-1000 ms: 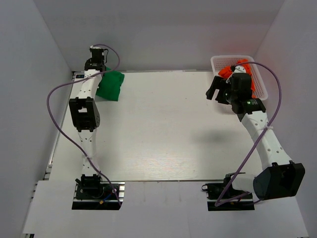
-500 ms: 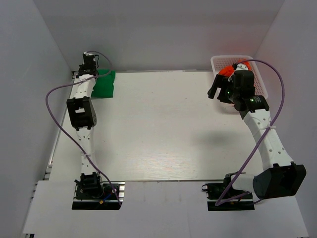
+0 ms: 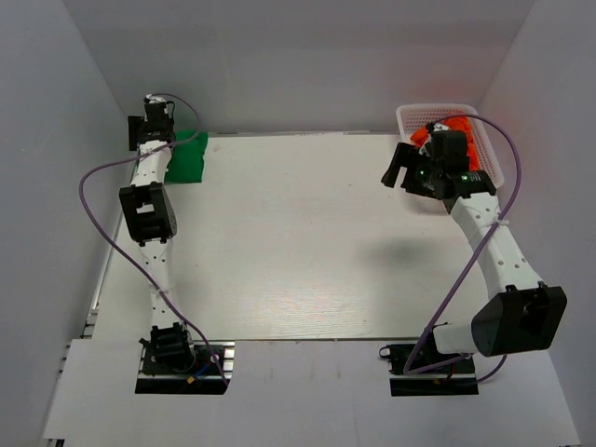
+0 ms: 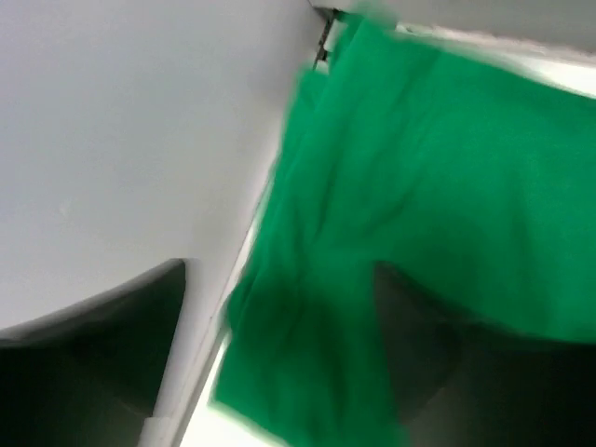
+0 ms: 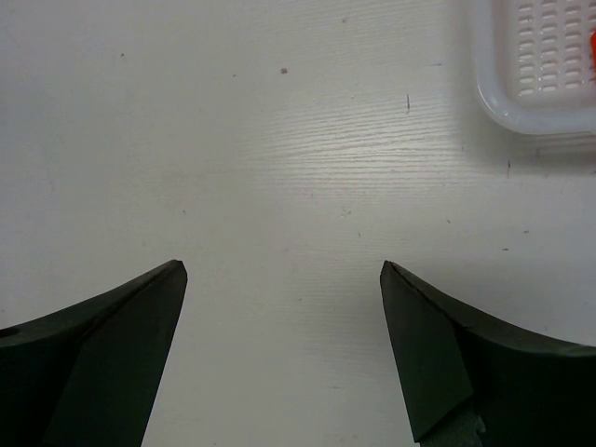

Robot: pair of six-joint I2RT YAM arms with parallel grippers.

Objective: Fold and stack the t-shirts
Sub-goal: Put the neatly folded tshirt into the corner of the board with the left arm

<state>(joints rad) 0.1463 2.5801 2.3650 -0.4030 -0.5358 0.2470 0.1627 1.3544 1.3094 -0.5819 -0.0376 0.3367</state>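
Observation:
The green t-shirt (image 3: 187,160) lies folded at the table's far left corner. In the left wrist view it (image 4: 419,186) fills most of the picture, blurred. My left gripper (image 4: 279,270) is open right over it, with the cloth lying loose between the wide-apart fingers (image 4: 112,345). The orange t-shirts (image 3: 463,131) are bunched in the white mesh basket (image 3: 494,169) at the far right. My right gripper (image 3: 399,172) hovers open just left of the basket over bare table, nothing between its fingertips (image 5: 282,270).
The basket's corner (image 5: 531,84) shows at the top right of the right wrist view, with a sliver of orange (image 5: 592,47). White walls close in the table on the left, back and right; the green shirt lies against the left wall (image 4: 140,140).
My left arm carried the green shirt left into the far corner, and its jaws have opened. My right gripper shifted a little left, away from the basket.

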